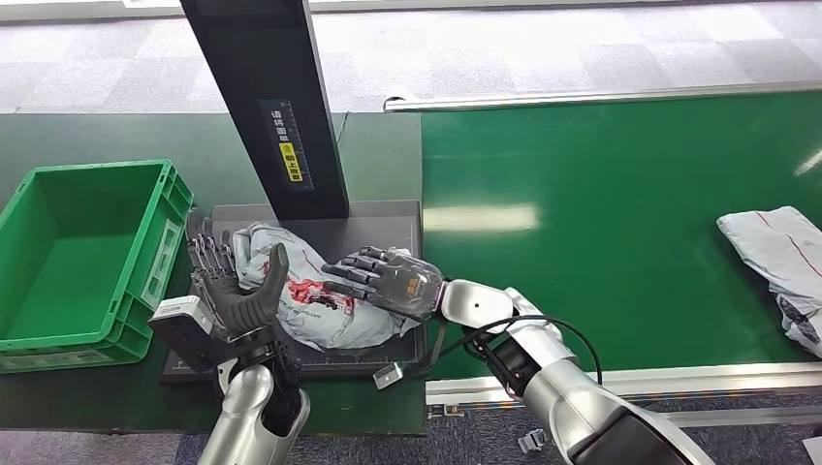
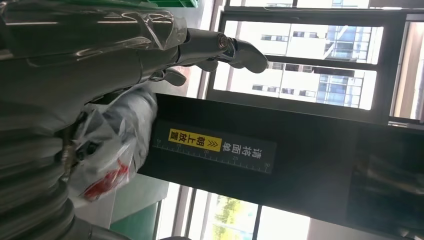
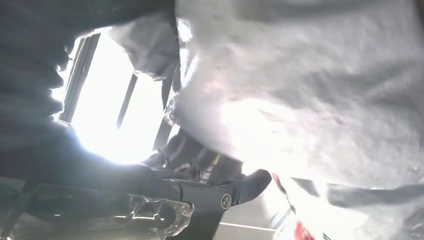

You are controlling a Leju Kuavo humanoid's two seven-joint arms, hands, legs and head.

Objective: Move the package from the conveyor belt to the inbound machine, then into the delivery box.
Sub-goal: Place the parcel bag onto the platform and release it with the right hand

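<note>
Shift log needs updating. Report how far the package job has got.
Done: the package is off the conveyor belt and lies on the inbound machine. In hand: left hand and right hand flank it, touching. Left: the delivery box holds nothing.

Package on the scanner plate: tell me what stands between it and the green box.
Only the left hand, which sits at the package's box-facing side. The right hand presses against the far side. Beyond the plate's edge, the green box wall stands right alongside, its inside open.
</note>
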